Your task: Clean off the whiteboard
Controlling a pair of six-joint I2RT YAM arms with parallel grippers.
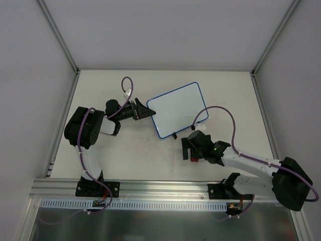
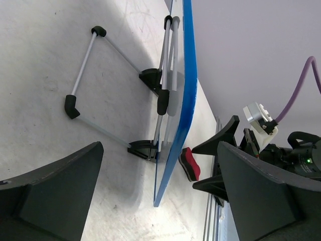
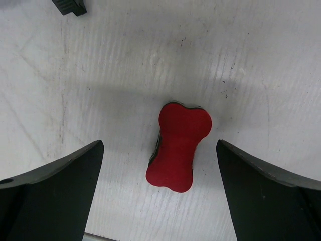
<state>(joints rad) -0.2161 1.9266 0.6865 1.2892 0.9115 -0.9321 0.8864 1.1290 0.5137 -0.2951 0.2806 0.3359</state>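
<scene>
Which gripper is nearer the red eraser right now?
Right. The right gripper hangs open directly above the eraser; the left gripper sits open at the left edge of the whiteboard.

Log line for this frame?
left gripper: open, at whiteboard edge | right gripper: open, over eraser on table | whiteboard: no marks visible

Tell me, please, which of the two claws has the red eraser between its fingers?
The right claw: the eraser lies loose on the table between its open fingers. The left claw, also open, faces the whiteboard edge.
</scene>
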